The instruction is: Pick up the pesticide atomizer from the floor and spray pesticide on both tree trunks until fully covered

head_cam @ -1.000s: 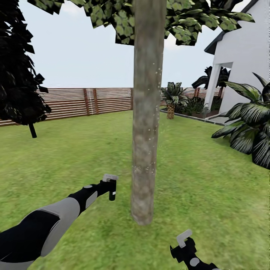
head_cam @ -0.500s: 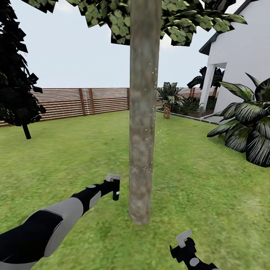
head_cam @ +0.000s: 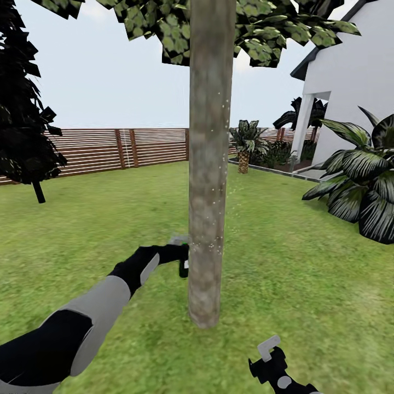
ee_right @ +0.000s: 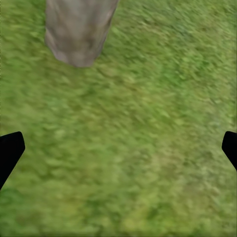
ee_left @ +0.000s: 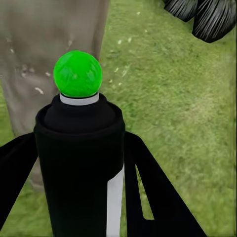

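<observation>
The spray bottle [ee_left: 81,158] sits clamped between the two black fingers of the left gripper [ee_left: 79,197], its dark body upright and a bright green dot on top; in the head view the bottle [head_cam: 184,262] is small and partly lost against the bark, held just beside the tree trunk [head_cam: 208,164] at about the lower third of its visible height. Whether the nozzle touches the bark cannot be told. Fine white specks [head_cam: 225,117] dot the trunk's right edge and lower middle, and a few drift over the grass [head_cam: 235,191] beside it; on the left wrist camera pale flecks [ee_left: 37,90] show on the blurred bark behind the bottle. The trunk's top is cut off by the frame, with flat green leaves [head_cam: 262,27] spreading overhead. The right gripper [head_cam: 268,355] hangs low near the bottom edge, its arm cut off; on its own camera the two black fingertips [ee_right: 10,150] stand wide apart at the frame's sides with nothing between them, above lawn [ee_right: 128,148] and the trunk's base [ee_right: 79,34]. Farther out are a slatted wooden fence [head_cam: 109,148], a dark tree [head_cam: 24,109], a small palm [head_cam: 246,142], broad-leaved shrubs [head_cam: 361,186] and a white house [head_cam: 350,87], partly out of frame.
</observation>
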### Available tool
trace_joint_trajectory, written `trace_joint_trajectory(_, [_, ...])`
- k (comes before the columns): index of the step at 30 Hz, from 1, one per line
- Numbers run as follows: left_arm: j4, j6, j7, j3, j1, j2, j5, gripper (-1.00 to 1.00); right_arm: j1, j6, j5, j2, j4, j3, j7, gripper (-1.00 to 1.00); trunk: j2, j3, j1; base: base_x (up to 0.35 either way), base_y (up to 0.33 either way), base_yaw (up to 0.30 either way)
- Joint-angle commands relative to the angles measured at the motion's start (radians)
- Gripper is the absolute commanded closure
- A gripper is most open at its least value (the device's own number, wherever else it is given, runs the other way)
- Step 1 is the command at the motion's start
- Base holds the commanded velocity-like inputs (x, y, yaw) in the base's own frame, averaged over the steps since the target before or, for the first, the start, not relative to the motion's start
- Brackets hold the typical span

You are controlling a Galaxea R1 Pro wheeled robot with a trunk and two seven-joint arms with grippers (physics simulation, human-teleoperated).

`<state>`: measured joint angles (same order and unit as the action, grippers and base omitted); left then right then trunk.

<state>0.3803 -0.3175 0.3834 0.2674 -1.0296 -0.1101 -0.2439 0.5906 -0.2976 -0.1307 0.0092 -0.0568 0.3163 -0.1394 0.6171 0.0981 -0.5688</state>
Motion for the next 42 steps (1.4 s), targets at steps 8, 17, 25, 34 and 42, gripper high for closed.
trace_joint_trajectory(8, [0.087,-0.082,0.003,-0.145,0.0,0.002,0.005,1.0,0.0,0.0,-0.001,0.001,0.0,0.001,0.001,-1.0,0.0,0.0,0.0,0.0,0.0,0.0])
trace_joint_trajectory(17, [0.397,-0.431,-0.001,-0.152,-0.001,0.001,0.009,1.0,0.0,0.0,-0.001,0.002,0.0,0.001,0.001,-1.0,0.0,0.0,0.0,0.0,0.0,0.0])
trace_joint_trajectory(25, [0.514,-0.637,-0.002,-0.152,-0.006,0.002,0.011,1.0,-0.014,0.001,-0.001,0.003,-0.001,0.001,0.001,-1.0,0.0,0.0,0.0,0.0,0.0,0.0])
trace_joint_trajectory(34, [0.465,-0.659,0.0,-0.154,-0.136,0.001,0.011,1.0,-0.016,0.001,-0.001,0.003,-0.001,0.001,0.001,-1.0,0.0,0.0,0.0,0.0,0.0,0.0])
trace_joint_trajectory(42, [0.392,-0.671,0.0,-0.154,-0.262,0.0,0.01,1.0,-0.017,0.001,-0.001,0.003,-0.001,0.001,0.001,-1.0,0.0,0.0,0.0,0.0,0.0,0.0])
